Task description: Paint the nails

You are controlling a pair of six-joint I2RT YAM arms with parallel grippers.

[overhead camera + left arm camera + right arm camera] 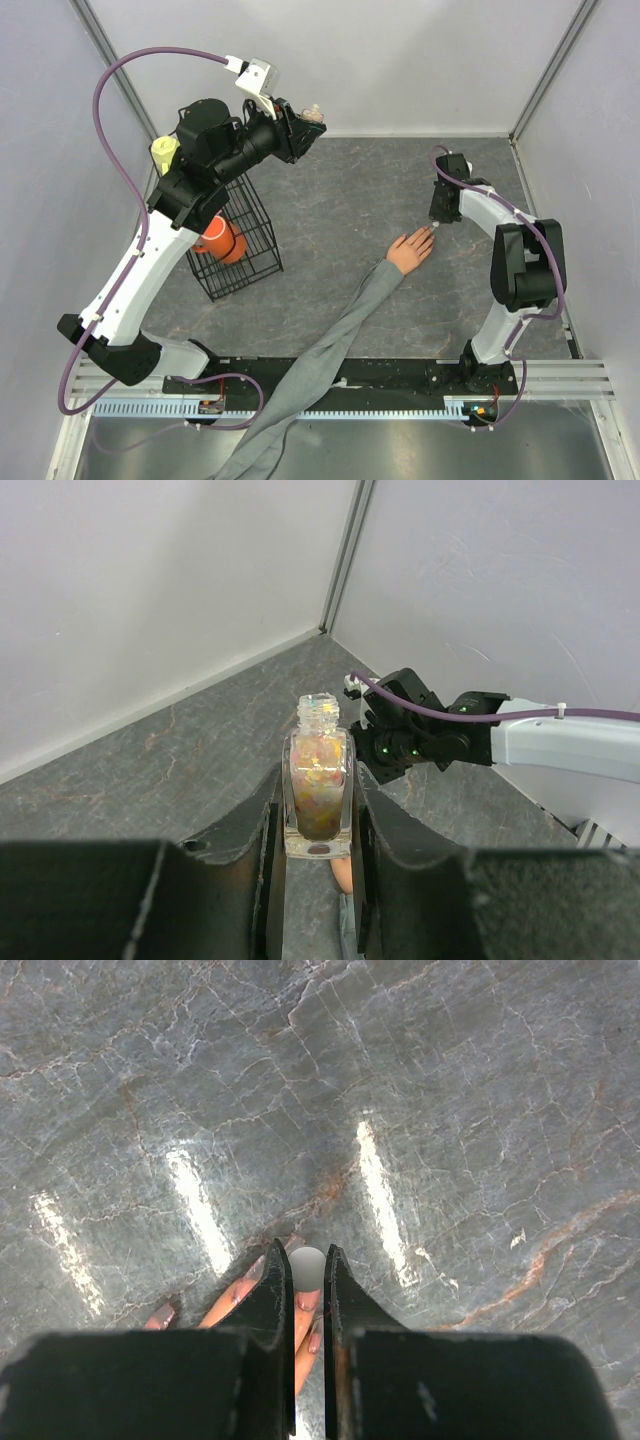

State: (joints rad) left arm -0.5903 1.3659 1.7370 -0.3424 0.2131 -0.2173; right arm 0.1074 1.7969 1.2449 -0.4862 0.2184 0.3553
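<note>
The mannequin hand point(410, 250) lies palm down mid-table, its grey sleeve point(340, 340) trailing to the near edge. My right gripper point(436, 226) hangs just over the fingertips, shut on a small grey brush piece point(307, 1267). In the right wrist view the pinkish nails point(306, 1301) show right under and left of the jaws. My left gripper point(305, 118) is raised at the back left, shut on an open glass polish bottle point(318, 780) filled with glitter, held upright. A bit of the hand point(343, 875) shows below the bottle.
A black wire basket point(240, 240) with an orange cup point(222, 240) in it stands at the left under the left arm. White walls close the back and both sides. The right arm point(430, 730) shows in the left wrist view.
</note>
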